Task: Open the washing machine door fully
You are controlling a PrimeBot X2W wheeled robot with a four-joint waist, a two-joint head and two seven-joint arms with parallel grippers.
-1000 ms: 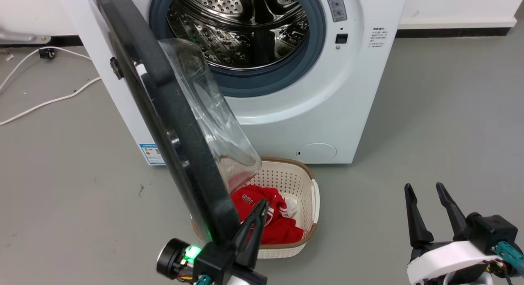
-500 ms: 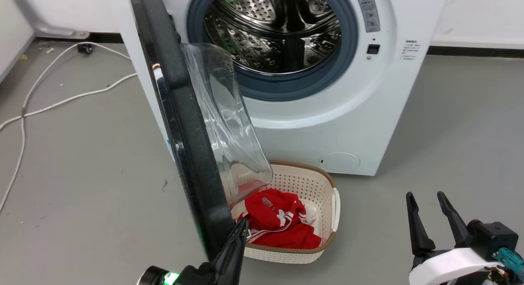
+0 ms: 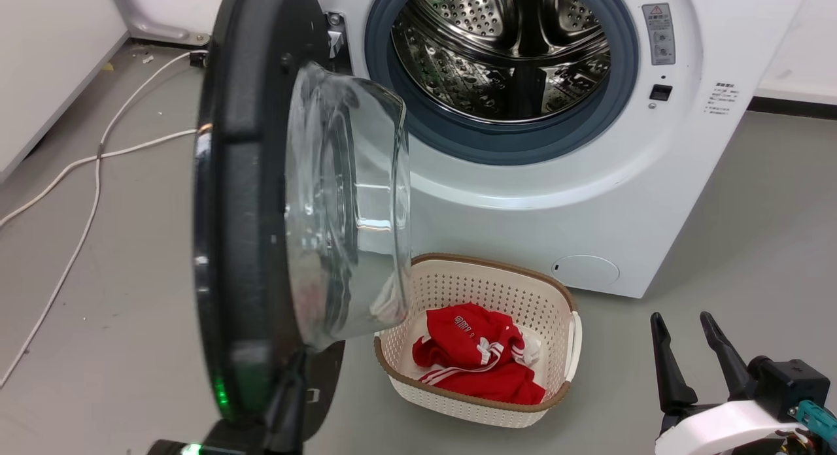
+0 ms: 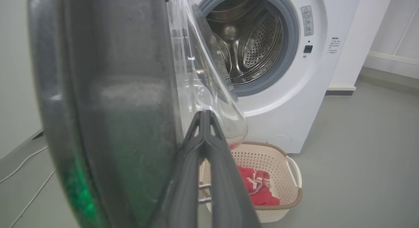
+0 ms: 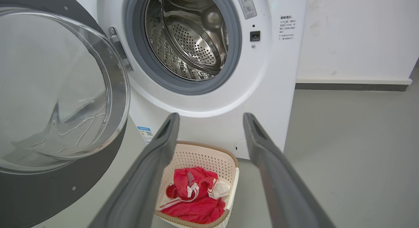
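**Left gripper [image 3: 294,383] pinched shut at the door's lower edge, door standing well out from the washing machine**

Left gripper's two dark fingers are pressed together, tips meeting. From my left wrist camera they run up just beside the inner face of the washing machine door [image 3: 242,246], under its clear glass bowl. I can't tell whether they actually touch the door. A green glow shows on the door's black rim down by the wrist.

The door hangs on its hinge at the left side of the washing machine [image 3: 556,200]. It is swung well away from the front, with the bowl facing back across the opening. The steel drum [image 3: 510,50] and its grey rubber seal [image 3: 458,138] are fully exposed.

Right gripper [image 3: 680,318] sits in front of the machine's right corner, well apart from it, fingers spread and holding nothing.

On the floor just in front of the machine, below the drum, is a cream perforated laundry basket [image 3: 477,262] with a red garment [image 3: 477,357] inside. A white cable [image 3: 98,161] trails over the floor left of the machine.
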